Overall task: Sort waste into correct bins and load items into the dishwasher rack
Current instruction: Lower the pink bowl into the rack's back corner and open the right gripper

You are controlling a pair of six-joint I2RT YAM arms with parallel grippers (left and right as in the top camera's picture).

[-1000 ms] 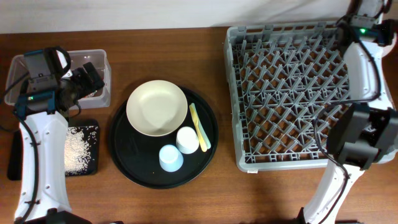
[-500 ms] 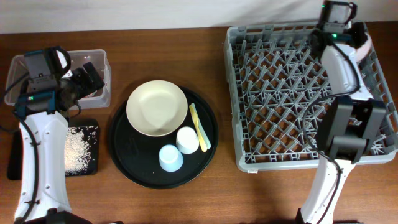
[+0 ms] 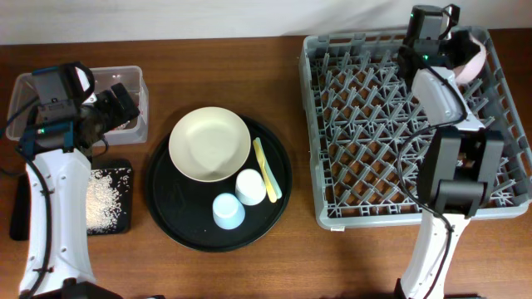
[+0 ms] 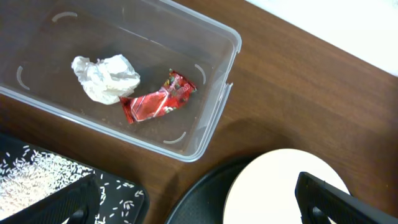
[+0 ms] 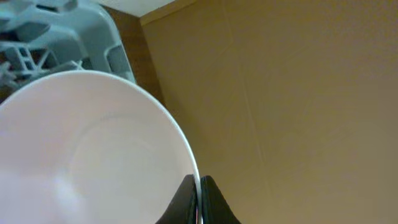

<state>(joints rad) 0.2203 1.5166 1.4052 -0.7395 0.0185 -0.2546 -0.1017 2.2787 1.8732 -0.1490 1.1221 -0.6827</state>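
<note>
My right gripper is shut on the rim of the small pink bowl, held tilted over the back right corner of the grey dishwasher rack; the right wrist view shows the bowl pinched between the fingers. My left gripper is open and empty above the clear box, which holds the white tissue and the red wrapper. Rice lies on the flat black tray. The cream bowl, white cup, light-blue cup and yellow utensil sit on the round tray.
The large round black tray lies between the bins and the rack. The rack's pegs stand bare across its middle and front. Brown tabletop runs along the front edge.
My right arm has swung left over the back of the rack, bringing the pink bowl into view at the back right corner. The left arm has not moved.
</note>
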